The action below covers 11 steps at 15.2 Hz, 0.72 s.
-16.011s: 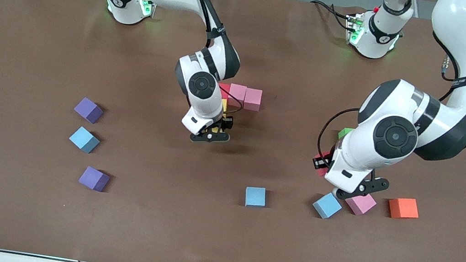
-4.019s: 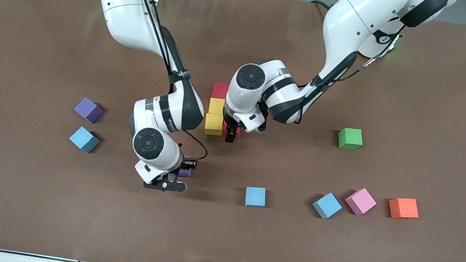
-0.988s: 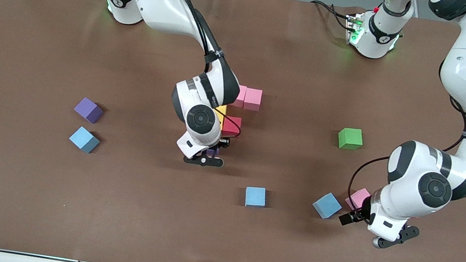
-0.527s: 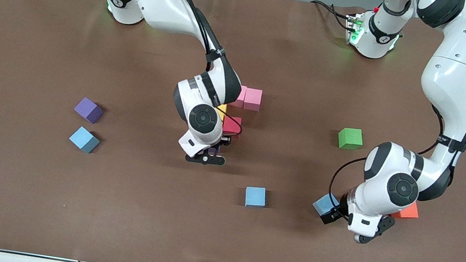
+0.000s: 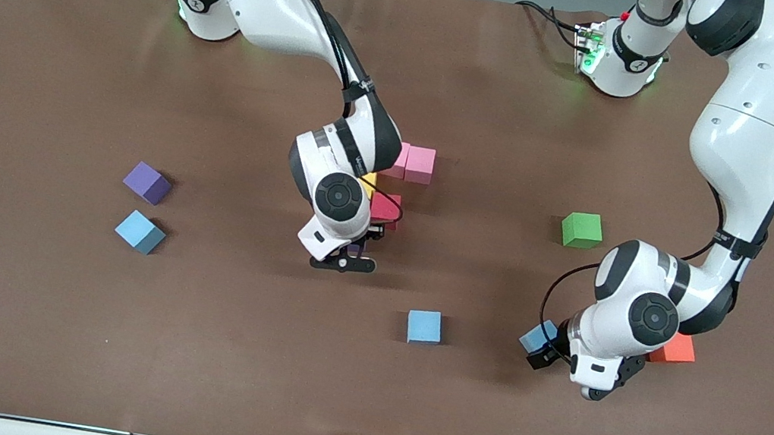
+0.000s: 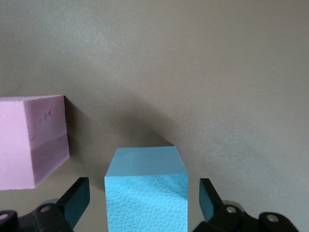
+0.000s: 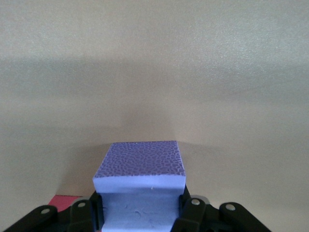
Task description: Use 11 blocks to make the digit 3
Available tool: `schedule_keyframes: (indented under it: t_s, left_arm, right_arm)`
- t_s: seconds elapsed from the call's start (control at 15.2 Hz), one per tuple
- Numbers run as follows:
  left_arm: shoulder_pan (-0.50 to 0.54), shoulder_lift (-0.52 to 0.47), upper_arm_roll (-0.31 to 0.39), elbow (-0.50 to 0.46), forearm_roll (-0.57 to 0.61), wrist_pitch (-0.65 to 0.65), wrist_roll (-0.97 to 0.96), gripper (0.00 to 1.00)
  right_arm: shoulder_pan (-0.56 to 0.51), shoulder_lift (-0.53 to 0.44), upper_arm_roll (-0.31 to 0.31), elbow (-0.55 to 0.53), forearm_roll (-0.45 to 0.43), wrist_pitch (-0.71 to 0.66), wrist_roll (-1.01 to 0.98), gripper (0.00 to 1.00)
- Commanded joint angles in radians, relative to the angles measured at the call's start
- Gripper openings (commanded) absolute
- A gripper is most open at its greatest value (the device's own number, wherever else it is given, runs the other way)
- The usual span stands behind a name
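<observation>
No containers on the table, only loose cubes. My right gripper is clamping a purple cube between its fingers, holding it over the table just by the red cube at the near end of the started figure; that figure, mid-table, is showing two pink cubes, a sliver of yellow and the red one, the rest hidden under my right arm. My left gripper is hanging with fingers spread wide on either side of a light blue cube, not touching it; a pink cube is sitting just beside it. Toward the left arm's end, an orange cube and a green cube are lying apart. Another blue cube is sitting nearer the front camera than the figure. Toward the right arm's end, a second purple cube and a blue one are resting close together.
</observation>
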Motion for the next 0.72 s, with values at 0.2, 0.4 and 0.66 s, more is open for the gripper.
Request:
schedule_keyframes:
  t_s: [0.2, 0.4, 0.66]
  left_arm:
    - [-0.013, 0.018, 0.009, 0.022, 0.01, 0.028, -0.044, 0.62]
    - [-0.016, -0.012, 0.0, 0.018, 0.007, 0.001, -0.145, 0.17]
    - [-0.008, -0.101, -0.078, 0.002, -0.001, -0.152, -0.292, 0.12]
  right_arm:
    - [0.0, -0.021, 0.004, -0.023, 0.004, -0.009, -0.001, 1.0]
    - [-0.031, -0.02, 0.009, 0.041, 0.005, -0.046, -0.007, 1.0]
    - [-0.106, -0.064, 0.009, 0.139, 0.011, -0.217, -0.01, 1.0]
